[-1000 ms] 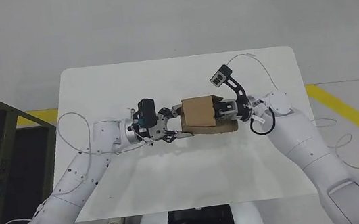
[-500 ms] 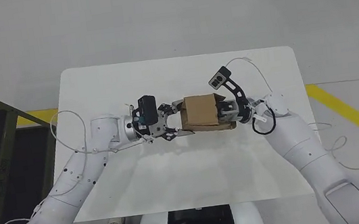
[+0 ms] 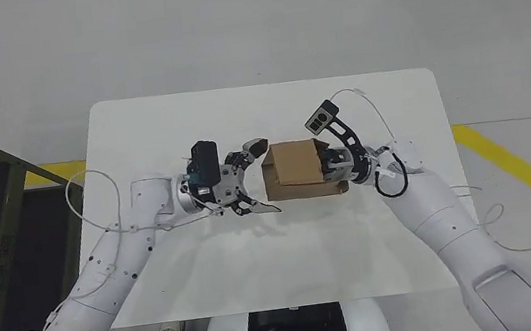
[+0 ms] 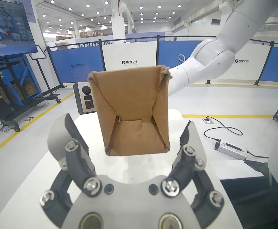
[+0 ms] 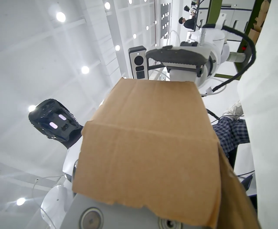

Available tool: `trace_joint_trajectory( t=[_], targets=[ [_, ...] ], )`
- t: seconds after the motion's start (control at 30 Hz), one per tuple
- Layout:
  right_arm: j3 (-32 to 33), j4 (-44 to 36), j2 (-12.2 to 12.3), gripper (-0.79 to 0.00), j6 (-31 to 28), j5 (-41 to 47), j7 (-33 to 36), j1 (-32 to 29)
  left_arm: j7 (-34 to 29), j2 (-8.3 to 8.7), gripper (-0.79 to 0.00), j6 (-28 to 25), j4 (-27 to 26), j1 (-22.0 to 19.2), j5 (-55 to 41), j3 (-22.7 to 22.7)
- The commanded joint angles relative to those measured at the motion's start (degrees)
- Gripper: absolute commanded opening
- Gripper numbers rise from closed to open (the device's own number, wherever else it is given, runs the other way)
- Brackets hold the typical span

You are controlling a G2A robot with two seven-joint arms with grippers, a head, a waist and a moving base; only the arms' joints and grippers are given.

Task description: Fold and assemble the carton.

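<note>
**Left gripper backs off the carton's end**

Since the earlier frames, the left gripper [image 3: 263, 177] has drawn back from the carton [image 3: 296, 164] and spread its jaws. A second ago it was close against the carton's end; now it faces that end with a gap between them. The carton itself has shifted only slightly.

The left gripper is wide open and holds nothing. In the left wrist view its two padded fingers [image 4: 75, 134] stand either side of the carton's near end, apart from it. That end shows its flaps folded inward and closed, with a small gap where they meet.

The brown carton lies lengthwise between the two arms, over the middle of the white table [image 3: 209, 274]. The right gripper [image 3: 334, 166] is at the carton's far end, against the cardboard. The carton covers it in the right wrist view, but it is clamped on the carton.
</note>
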Motion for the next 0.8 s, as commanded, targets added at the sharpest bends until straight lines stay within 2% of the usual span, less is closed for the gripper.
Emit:
trace_joint_trajectory(
  t=[0.0, 0.13, 0.37, 0.77],
  targets=[
    [-0.1, 0.3, -0.2, -0.785, 0.0, 0.8, 0.0, 0.1, 0.5, 0.07, 0.0, 0.0, -0.3, 0.3, -0.5, -0.4],
    [0.5, 1.2, -0.3, -0.785, 0.0, 0.7, 0.0, 0.5, 2.3, 0.34, 0.0, 0.1, -0.6, 1.4, -2.4, -2.3],
    [1.2, 1.0, -0.6, -0.785, -0.1, -2.9, -0.1, 0.2, 1.5, 0.42, 0.0, 1.5, -1.3, 2.2, -6.1, -4.4],
    [1.1, 0.5, -1.5, -0.785, -0.1, -5.0, -0.1, -0.4, -3.7, -0.8, 0.0, 3.1, 0.0, 0.3, -15.8, -3.3]
  ],
)
